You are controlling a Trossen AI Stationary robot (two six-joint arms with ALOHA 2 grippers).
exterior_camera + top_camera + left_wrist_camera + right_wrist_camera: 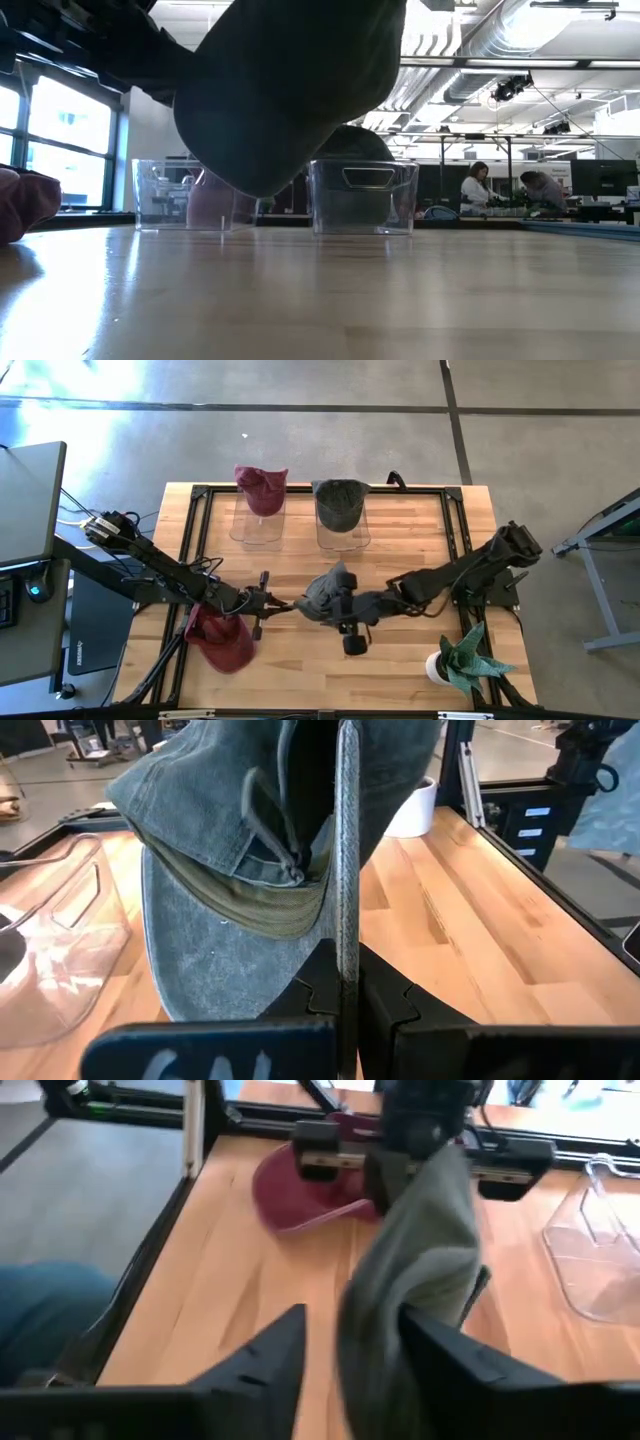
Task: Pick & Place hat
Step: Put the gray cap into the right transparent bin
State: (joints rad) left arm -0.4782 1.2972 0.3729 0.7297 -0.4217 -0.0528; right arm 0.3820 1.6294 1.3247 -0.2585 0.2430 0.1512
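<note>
A grey-green hat hangs above the middle of the table between both grippers and fills the upper low view. My right gripper comes from the table's right and is closing on it. My left gripper reaches in from the left, its fingers shut at the hat's left edge. In the left wrist view the hat's underside with its olive sweatband shows behind the shut fingers. A dark red hat lies on the table below the left arm. My left gripper is shut against the hat's rim by the back strap, coming level from the table's left. Its own fingers cover the exact spot, so the part between them cannot be told. My right gripper is still closing on a bunched fold of the hat's crown between its two fingers, coming level from the table's right. The hat is lifted clear of the table and hangs down.
Two clear bins stand at the far side: the left bin holds a maroon hat, the right bin a dark grey one. A potted plant stands at the near right corner. People work in the room beyond the table.
</note>
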